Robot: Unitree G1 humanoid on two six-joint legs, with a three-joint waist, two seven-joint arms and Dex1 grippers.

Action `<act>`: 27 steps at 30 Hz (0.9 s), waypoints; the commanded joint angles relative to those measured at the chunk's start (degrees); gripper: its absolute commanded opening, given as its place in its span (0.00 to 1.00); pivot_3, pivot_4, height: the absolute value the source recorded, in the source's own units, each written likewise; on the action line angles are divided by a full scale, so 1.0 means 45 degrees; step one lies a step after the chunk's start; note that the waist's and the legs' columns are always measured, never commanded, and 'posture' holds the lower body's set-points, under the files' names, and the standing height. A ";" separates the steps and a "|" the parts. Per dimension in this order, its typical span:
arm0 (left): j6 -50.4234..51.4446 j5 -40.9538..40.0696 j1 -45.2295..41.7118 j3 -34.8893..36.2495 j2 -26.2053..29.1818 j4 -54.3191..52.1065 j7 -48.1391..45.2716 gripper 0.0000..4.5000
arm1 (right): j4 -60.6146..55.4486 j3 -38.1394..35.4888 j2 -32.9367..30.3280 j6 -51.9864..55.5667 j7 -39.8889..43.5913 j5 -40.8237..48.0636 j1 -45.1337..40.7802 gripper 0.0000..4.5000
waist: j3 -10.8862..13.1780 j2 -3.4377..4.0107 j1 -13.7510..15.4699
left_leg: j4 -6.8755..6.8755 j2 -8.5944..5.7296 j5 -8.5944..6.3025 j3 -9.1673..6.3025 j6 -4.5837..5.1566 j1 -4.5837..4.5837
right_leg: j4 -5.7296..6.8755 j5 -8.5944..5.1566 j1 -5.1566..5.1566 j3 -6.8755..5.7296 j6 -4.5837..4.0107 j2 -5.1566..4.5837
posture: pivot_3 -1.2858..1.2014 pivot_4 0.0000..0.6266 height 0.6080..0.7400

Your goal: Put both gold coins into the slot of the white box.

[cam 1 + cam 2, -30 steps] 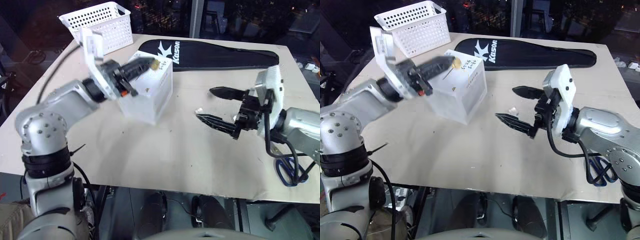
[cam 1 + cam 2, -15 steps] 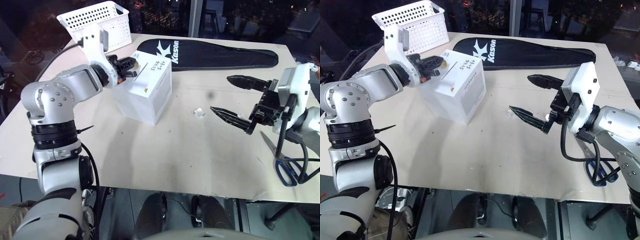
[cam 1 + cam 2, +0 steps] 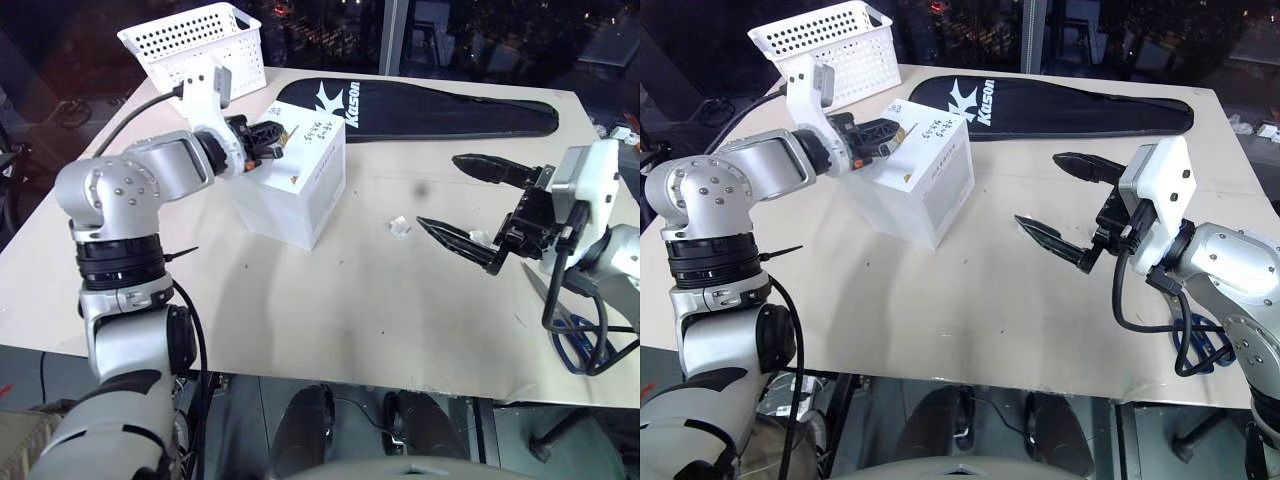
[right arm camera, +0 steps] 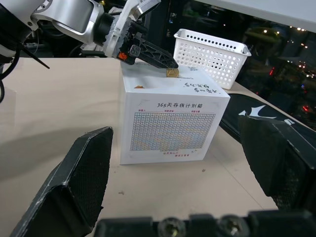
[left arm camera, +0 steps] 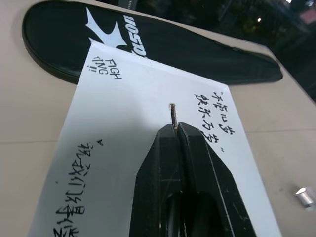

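Pinching 1 gold coin (image 4: 172,73) edge-on, left gripper (image 5: 176,127) hovers over white box (image 3: 290,185) top, far left. Right gripper (image 3: 1065,208) gapes empty, right. Risk: coin misaligned with slot, skids off box.

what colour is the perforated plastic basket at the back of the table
White, with rows of small round holes. The perforated plastic basket shows best in the right wrist view.

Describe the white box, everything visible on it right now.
The white box is a cube, apparently cardboard, standing upright on the tan tabletop near the black racket bag and the white basket. Black handwriting covers its top; one side carries a printed grid chart, the top a small orange mark. The shut left gripper reaches over the top, pinching a gold coin edge-on just above it or touching it.
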 commanded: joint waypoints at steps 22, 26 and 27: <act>-0.1849 -0.1655 0.3115 0.0198 -0.0419 -0.5856 -0.5298 0.76 | -0.0350 -0.0984 0.0530 0.0111 -0.0924 0.0141 0.1622 1.00 | -0.0002 -0.0002 -0.0044 | 0.0000 0.0002 0.0001 0.0004 -0.0005 -0.0006 | 0.0006 0.0001 0.0000 0.0015 -0.0002 -0.0038 | 0.52 0.24 1.00; -0.2895 -0.1373 0.4913 -0.0457 0.0441 -0.6822 -0.7367 1.00 | -0.0531 -0.1621 0.0260 0.0302 -0.1222 -0.0623 0.3195 1.00 | -0.0003 0.0000 -0.0055 | 0.0001 0.0000 0.0001 0.0006 -0.0005 0.0007 | 0.0013 0.0000 0.0001 0.0017 -0.0004 -0.0035 | 0.52 0.24 1.00; -0.3367 -0.0971 0.5448 -0.0691 0.0734 -0.6923 -0.7857 1.00 | -0.0632 -0.1962 0.0199 0.0360 -0.1252 -0.0857 0.3861 1.00 | -0.0006 0.0003 -0.0053 | 0.0000 0.0001 0.0001 0.0006 -0.0005 0.0007 | 0.0013 -0.0002 0.0000 0.0018 -0.0005 -0.0030 | 0.52 0.24 1.00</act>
